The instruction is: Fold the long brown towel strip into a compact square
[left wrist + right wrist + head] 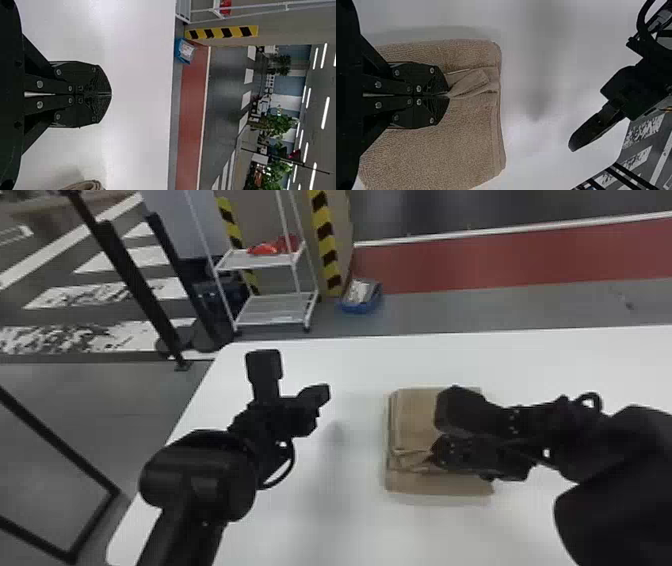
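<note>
Head view, left side: left gripper (320,392) raised off the white table (350,520), pointing toward the far side, nothing held. Fingers narrow, pressed together per left wrist view. Probably just waiting, no part in this step.

Right of centre: brown towel (412,485), down flat on the table in a thick, near-square stack. Looks like late-stage work, main folds likely done; judged as tidying or final tucking. Creased ridge (472,84) on top, running from fingertips to the stack's left side, not lying flush.

Further right: right gripper (448,95) low over the stack, fingers closed on a small pinch of towel at the ridge. Next, by guess: draw or lay that pinch flat, let go, lift clear without dragging upper layers, then press down and square up the edges. Risk of pulling the stack skewed or leaving a lump if released too early.

Hard to make out, left to right: exact number of layers, can't tell from the stacked left edge. Amount of cloth between the right fingertips, also unclear. Right part of the towel, partly covered by right arm (620,445) and gripper in head view. In left wrist view, only a curled bit of towel at the border, rest cut off.
</note>
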`<state>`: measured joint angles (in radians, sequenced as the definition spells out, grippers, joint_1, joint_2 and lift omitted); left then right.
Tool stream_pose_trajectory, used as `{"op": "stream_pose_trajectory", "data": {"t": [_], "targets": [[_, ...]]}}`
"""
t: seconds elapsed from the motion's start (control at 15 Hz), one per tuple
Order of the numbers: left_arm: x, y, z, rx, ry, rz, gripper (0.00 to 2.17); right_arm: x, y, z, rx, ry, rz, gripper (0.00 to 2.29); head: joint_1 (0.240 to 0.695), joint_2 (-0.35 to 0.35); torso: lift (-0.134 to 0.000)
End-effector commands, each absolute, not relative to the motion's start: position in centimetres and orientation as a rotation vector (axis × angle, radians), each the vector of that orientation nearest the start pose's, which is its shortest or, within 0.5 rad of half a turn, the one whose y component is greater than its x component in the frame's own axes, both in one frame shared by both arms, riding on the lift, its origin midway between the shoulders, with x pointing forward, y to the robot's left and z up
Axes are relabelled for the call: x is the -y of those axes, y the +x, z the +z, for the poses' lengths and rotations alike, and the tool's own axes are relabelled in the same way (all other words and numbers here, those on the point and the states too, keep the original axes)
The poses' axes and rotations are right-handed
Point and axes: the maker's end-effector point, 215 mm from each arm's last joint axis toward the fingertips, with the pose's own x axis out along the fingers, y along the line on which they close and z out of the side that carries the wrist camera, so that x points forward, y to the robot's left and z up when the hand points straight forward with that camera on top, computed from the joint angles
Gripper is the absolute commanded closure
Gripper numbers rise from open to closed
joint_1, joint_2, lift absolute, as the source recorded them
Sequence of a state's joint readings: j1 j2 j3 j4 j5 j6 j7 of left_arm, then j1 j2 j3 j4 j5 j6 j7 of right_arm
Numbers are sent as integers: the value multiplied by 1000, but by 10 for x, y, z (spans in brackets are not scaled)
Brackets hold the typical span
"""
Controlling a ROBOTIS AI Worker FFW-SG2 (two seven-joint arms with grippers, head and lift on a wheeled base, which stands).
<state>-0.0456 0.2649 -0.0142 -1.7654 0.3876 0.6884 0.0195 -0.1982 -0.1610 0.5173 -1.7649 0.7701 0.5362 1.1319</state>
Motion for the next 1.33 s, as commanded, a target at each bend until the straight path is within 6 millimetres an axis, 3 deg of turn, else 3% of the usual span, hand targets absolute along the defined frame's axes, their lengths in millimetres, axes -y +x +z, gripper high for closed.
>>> {"op": "stream_pose_trajectory", "data": {"t": [0.0, 0.07, 0.13, 0.27, 0.33, 0.53, 0.87, 1.07, 1.27], "targets": [[-258, 580, -403, -465, -83, -105, 1700, -1, 480, -408, -480, -838, 1135, 1031, 695, 271, -128], [-259, 580, -402, -463, -80, -100, 1696, -2, 480, -401, -444, -807, 1134, 336, 695, 269, -128], [-260, 580, -402, -463, -80, -98, 1686, 1, 483, -393, -423, -781, 1121, -2, 695, 267, -128], [-259, 580, -398, -454, -79, -100, 1160, 15, 497, -365, -377, -634, 1084, -1, 695, 264, -128], [-259, 581, -395, -445, -80, -101, 728, 26, 508, -345, -332, -525, 1058, 39, 695, 261, -128], [-252, 580, -391, -432, -52, -110, 181, 73, 549, -301, -232, -359, 917, 49, 695, 222, -128], [-211, 583, -337, -229, 93, -119, 83, 123, 584, -254, -28, -51, 782, 53, 673, 133, -128], [-190, 579, -336, -210, 112, -122, 80, 150, 592, -256, 46, -55, 606, 60, 640, 84, -128], [-182, 578, -333, -176, 162, -78, 80, 191, 595, -277, 28, 2, 432, 46, 635, 31, -128]]}}
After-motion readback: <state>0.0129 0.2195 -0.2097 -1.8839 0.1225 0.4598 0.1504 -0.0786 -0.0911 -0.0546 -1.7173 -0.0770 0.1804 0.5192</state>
